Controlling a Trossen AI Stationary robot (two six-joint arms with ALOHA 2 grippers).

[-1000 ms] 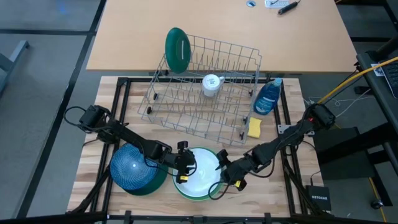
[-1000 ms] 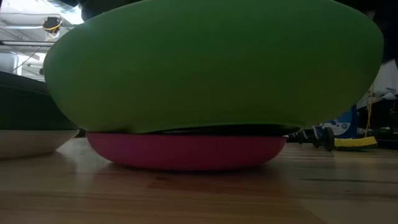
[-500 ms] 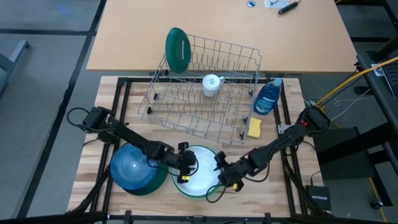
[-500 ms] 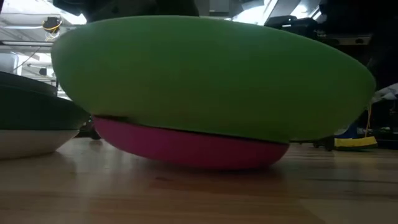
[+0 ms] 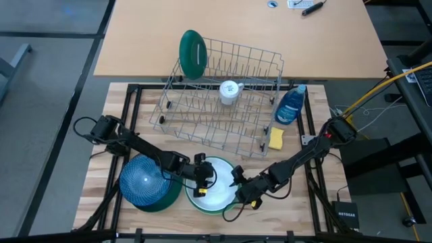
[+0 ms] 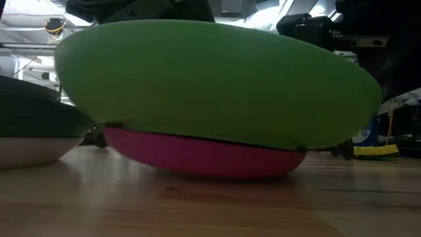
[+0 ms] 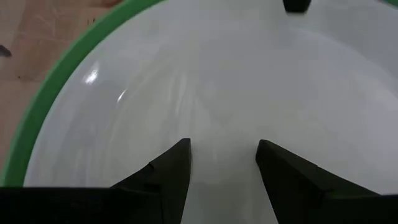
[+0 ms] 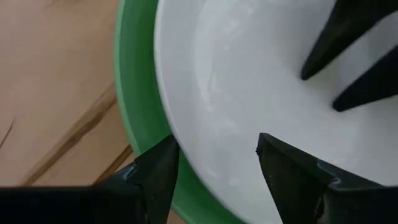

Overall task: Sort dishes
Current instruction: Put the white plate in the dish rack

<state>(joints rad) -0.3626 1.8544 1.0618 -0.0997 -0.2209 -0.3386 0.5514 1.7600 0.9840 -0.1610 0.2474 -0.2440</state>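
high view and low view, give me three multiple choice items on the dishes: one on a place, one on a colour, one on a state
1. Where does the dark green round plate stand?
A. in the wire dish rack
B. beside the yellow sponge
C. under the blue bottle

2. What colour is the dish under the light green bowl?
A. white
B. pink
C. blue

3. How does the light green bowl sit?
A. level
B. tilted
C. upside down

Answers: 1 A, it stands on edge at the rack's far left corner. 2 B, a pink dish shows beneath it. 3 B, its lower edge slopes in the low view.

wooden table (image 5: 297,202) carries a wire rack (image 5: 223,101), soap bottle (image 5: 291,104), sponge (image 5: 276,138), stacked dishes (image 5: 214,189).
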